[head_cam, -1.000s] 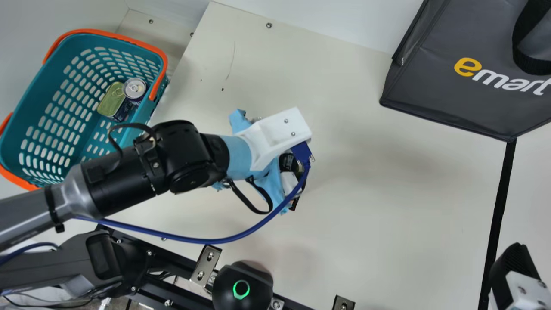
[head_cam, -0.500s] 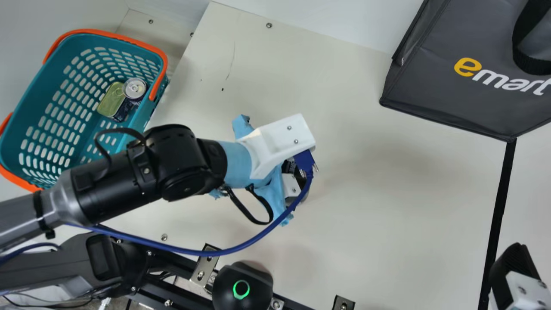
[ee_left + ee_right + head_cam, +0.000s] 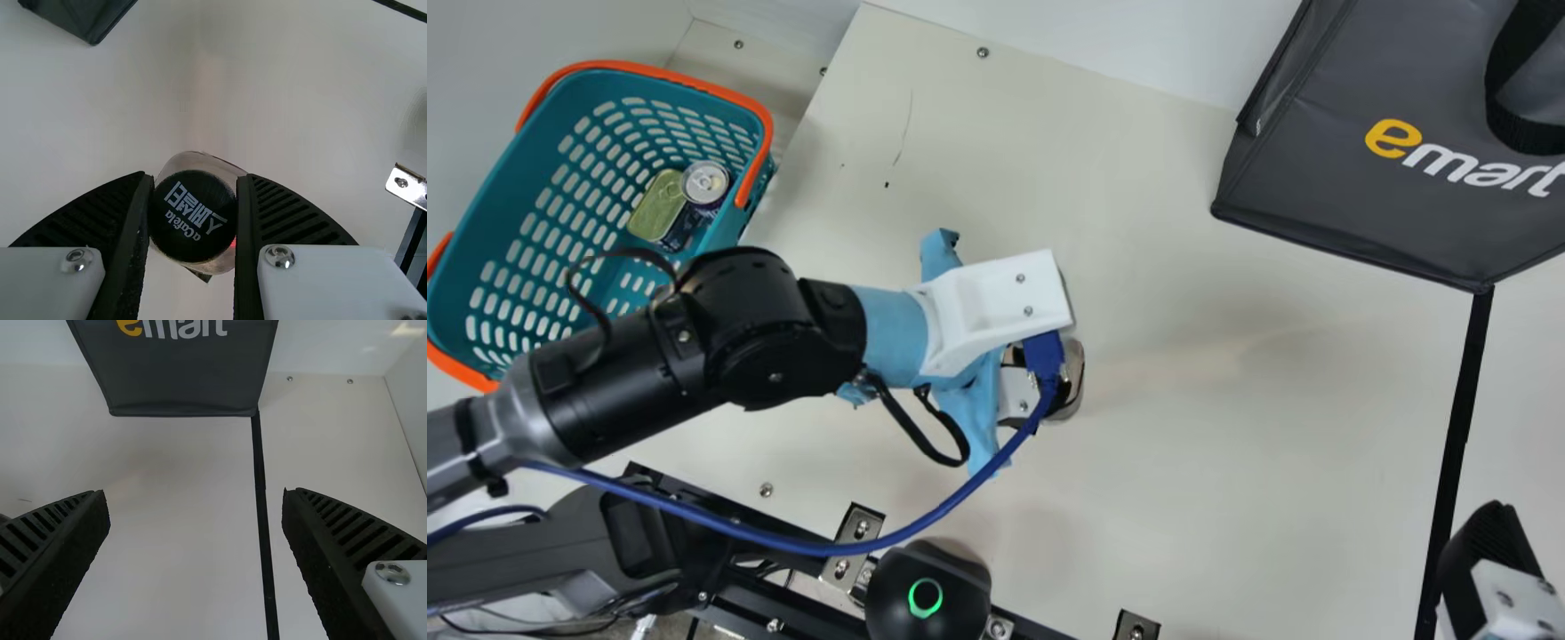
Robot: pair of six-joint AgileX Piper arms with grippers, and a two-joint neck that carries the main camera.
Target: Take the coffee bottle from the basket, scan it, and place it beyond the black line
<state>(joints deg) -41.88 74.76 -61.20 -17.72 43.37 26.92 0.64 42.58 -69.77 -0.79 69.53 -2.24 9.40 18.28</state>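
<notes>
A: What's around it?

B: A cream worktop [image 3: 1227,498] with a pale wall behind. The black line [image 3: 1458,400] runs down from the near corner of a grey bag [image 3: 1316,169] (a big one, dark handle and all). A teal basket [image 3: 520,164], trimmed in orange, is well apart on the left in the main view. It has a can [image 3: 705,180] and a green tin [image 3: 658,206] in it, side by side.

A: And the bottle [image 3: 193,160]?

B: In the left hand [image 3: 1016,393], between basket and line. Its black cap [image 3: 192,217] sits snugly between the two fingers, closed in on either side, and there's a small red glow at the bottle's edge. I can't tell whether the bottle touches the worktop.

A: The right hand [image 3: 1489,542]?

B: Down by the line in the main view's lower right corner. In its wrist view the fingers stand wide apart, holding nothing, with the line showing between them.
</notes>
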